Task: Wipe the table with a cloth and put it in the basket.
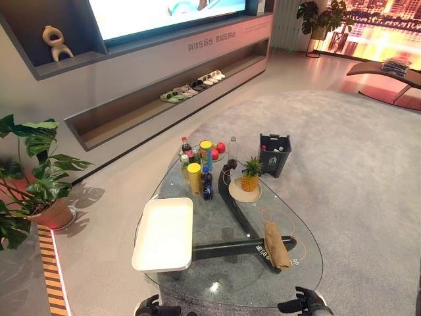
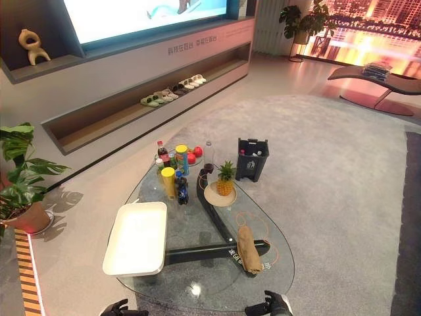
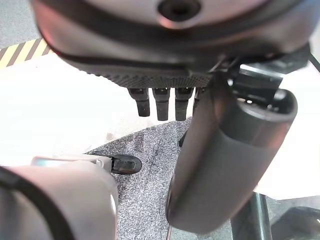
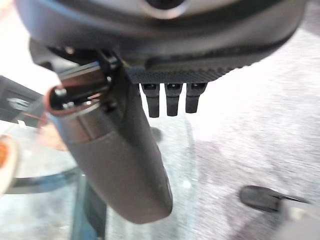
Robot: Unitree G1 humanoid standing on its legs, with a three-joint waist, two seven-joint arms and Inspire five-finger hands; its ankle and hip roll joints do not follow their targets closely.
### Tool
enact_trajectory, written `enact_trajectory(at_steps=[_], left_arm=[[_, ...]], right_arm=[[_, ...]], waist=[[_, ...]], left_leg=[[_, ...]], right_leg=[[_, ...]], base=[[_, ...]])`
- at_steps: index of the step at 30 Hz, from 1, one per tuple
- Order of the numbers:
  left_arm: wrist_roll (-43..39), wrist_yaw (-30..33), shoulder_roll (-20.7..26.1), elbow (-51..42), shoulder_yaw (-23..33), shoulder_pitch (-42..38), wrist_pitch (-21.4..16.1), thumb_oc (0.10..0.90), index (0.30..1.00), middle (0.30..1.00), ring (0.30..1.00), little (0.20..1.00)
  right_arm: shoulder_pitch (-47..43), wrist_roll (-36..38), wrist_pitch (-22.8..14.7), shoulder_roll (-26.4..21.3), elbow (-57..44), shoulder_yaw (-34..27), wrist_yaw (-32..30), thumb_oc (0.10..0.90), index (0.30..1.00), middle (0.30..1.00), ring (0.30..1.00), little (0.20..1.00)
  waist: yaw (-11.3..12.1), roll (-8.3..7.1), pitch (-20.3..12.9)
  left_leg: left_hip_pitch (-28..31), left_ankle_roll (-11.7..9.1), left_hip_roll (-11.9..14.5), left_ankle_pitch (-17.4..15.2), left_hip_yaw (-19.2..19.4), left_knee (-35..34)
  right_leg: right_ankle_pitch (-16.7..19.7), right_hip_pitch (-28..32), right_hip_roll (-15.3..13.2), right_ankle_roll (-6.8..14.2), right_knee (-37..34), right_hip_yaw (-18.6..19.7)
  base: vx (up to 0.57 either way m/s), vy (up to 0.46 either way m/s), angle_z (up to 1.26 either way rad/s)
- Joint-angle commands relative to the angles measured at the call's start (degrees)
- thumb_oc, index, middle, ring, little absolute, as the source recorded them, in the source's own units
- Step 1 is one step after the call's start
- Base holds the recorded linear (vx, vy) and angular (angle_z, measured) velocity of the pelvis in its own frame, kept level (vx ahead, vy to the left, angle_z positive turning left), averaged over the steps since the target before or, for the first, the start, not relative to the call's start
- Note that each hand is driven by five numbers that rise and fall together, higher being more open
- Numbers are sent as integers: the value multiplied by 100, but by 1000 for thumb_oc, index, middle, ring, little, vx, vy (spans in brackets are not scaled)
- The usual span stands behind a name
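Cloth (image 1: 277, 245) rolled up on the glass table (image 1: 217, 289), just ahead of the right hand (image 1: 304, 305) and slightly inward, long axis running away from it. Well apart from the left hand (image 1: 156, 308). Both hands empty, fingers relaxed. Likely a right-hand reach.

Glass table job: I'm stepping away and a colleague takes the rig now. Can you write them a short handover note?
Left hand: open, holding nothing, at the near edge of the oval glass table.
Right hand: open, holding nothing, also at the near edge.
Rolled tan cloth: lying untouched on the glass, near-right part of the table, ahead of the right hand.
White rectangular tray-like basket: on the table's left side, nothing in it.
Done: nothing yet.
Left: grasp the cloth, wipe the glass, drop the cloth in the basket. Bottles, cans and a pineapple stand at the far end.
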Motion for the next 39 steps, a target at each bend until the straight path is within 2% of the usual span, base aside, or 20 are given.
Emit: enact_trajectory(at_steps=[1, 4, 8, 13, 21, 28, 31, 35, 39], left_arm=[[103, -14, 262, -190, 99, -253, -38, 800, 900, 900, 900, 900], [140, -30, 289, -237, 72, -248, -3, 800, 900, 900, 900, 900], [71, -16, 318, -338, -109, -398, 109, 800, 900, 900, 900, 900], [-176, 5, 365, -410, -286, -759, 181, 800, 900, 900, 900, 900], [-479, 93, 394, -432, -484, -1249, 69, 800, 900, 900, 900, 900], [-738, 274, 346, -465, -618, -1556, -128, 800, 900, 900, 900, 900], [-908, 400, 309, -443, -688, -1749, -137, 800, 900, 900, 900, 900], [-1005, 567, 224, -520, -766, -1988, -94, 800, 900, 900, 900, 900], [-1178, 738, 119, -619, -810, -2135, -153, 800, 900, 900, 900, 900]], right_arm=[[-457, -45, -491, -276, -319, -138, -425, 800, 900, 900, 900, 900], [-508, -213, -560, -347, -498, -129, -540, 800, 900, 900, 900, 900], [-744, -348, -545, -508, -859, 15, -822, 800, 900, 900, 900, 900], [-1284, -467, -376, -681, -1256, 196, -1260, 800, 900, 900, 900, 900], [-1976, -687, -208, -881, -1526, 410, -2003, 800, 900, 900, 900, 900], [-2390, -532, -308, -1080, -1813, 433, -2393, 800, 900, 900, 900, 900], [-2618, -343, -542, -1256, -1810, 375, -2470, 800, 900, 900, 900, 900], [-2892, -175, -158, -1276, -2149, 388, -3252, 800, 900, 900, 900, 900], [-3177, -87, 112, -1431, -2415, 282, -3763, 800, 900, 900, 900, 900]], waist=[[182, 18, 210], [179, 33, 257], [170, 111, 451], [125, 237, 879], [54, 330, 1449], [-21, 410, 1821], [-23, 439, 1954], [-68, 482, 2178], [-127, 541, 2421]], left_leg=[[604, 294, -425, -1104, 745, 338], [540, 299, -424, -1119, 729, 399], [145, 311, -457, -1123, 655, 663], [-461, 335, -534, -1055, 532, 938], [-1414, 347, -645, -952, 479, 1485], [-2097, 308, -683, -927, 492, 1928], [-2472, 296, -703, -980, 503, 2242], [-2667, 325, -742, -976, 543, 2317], [-2894, 351, -764, -958, 605, 2432]], right_leg=[[278, -647, -41, 465, 346, 396], [257, -730, -54, 455, 425, 399], [194, -1148, -77, 392, 729, 412], [115, -1778, -107, 275, 1142, 427], [68, -2775, -188, 152, 1833, 507], [62, -3434, -185, 68, 2200, 625], [77, -3759, -267, 73, 2380, 613], [130, -3973, -255, 62, 2400, 641], [187, -4228, -231, 38, 2475, 701]], base=[[81, -23, -7], [74, -19, -5], [-3, 3, -1], [-137, 32, 3], [-130, 39, 14], [-62, 40, 18], [-41, 41, 20], [-57, 47, 3], [-53, 69, 2]])
